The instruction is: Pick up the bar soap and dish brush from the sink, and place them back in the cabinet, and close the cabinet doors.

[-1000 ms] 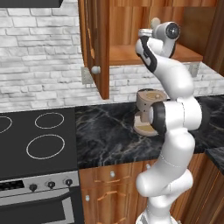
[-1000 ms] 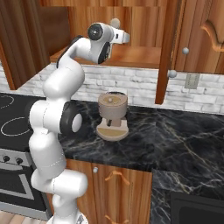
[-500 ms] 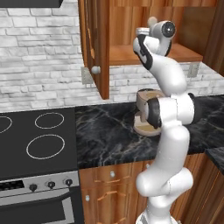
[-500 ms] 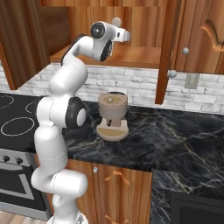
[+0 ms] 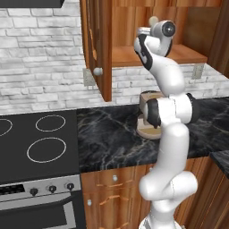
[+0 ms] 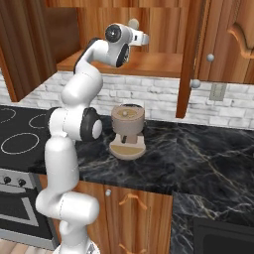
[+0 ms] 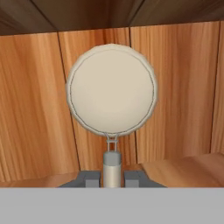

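Observation:
My gripper (image 7: pixel 112 177) is shut on the thin pale handle of the dish brush (image 7: pixel 111 89), whose round cream head stands upright in front of the cabinet's back wall. In the base views the hand reaches into the open reddish-brown cabinet (image 5: pixel 188 56) just above its shelf (image 6: pixel 154 63), with the dish brush head (image 5: pixel 153 21) (image 6: pixel 133 24) poking up beside the gripper (image 5: pixel 144 32) (image 6: pixel 145 37). The cabinet doors (image 5: pixel 96 49) (image 6: pixel 191 54) stand open on either side. The bar soap is out of view, and only the edge of the sink shows.
A brown round coffee machine (image 5: pixel 149 117) (image 6: pixel 127 130) sits on the dark marbled counter (image 5: pixel 107 138) right under the cabinet, behind my arm. A black stovetop (image 5: pixel 40 143) lies to the left. Lower wooden cabinets (image 6: pixel 139 213) run below the counter.
The hand with the brush has shifted slightly up and inward at the cabinet. The grip stays shut and the base has not moved.

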{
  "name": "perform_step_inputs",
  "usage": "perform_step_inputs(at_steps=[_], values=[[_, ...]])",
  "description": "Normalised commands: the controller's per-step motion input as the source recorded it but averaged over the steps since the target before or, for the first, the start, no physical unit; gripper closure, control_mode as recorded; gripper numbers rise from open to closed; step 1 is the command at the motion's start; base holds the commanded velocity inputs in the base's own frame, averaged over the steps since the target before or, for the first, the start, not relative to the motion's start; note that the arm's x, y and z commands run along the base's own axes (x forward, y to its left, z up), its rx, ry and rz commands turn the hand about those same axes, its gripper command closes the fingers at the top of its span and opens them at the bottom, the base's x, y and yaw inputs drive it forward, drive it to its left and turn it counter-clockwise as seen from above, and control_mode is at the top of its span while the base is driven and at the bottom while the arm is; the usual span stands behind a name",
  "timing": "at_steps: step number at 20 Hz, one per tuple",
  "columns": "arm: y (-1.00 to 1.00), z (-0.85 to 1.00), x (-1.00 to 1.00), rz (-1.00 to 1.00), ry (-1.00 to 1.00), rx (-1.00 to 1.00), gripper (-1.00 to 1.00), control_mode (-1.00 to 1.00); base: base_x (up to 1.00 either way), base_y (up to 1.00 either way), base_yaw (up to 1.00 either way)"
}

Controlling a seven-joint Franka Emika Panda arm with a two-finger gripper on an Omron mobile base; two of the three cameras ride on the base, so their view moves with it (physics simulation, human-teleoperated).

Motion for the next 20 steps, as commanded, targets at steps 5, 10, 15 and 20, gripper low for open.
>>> perform_step_inputs(at_steps=[5,10,15,20], values=[[0.00,0.00,0.11,0.00,0.00,0.00,1.00,-1.00,0.00,0.00,0.00],[0.00,0.00,0.00,0.00,0.00,0.00,1.00,-1.00,0.00,0.00,0.00],[0.00,0.00,0.00,0.00,0.00,0.00,-1.00,-1.00,0.00,0.00,0.00],[0.00,0.00,0.00,0.00,0.00,0.00,-1.00,-1.00,0.00,0.00,0.00]])
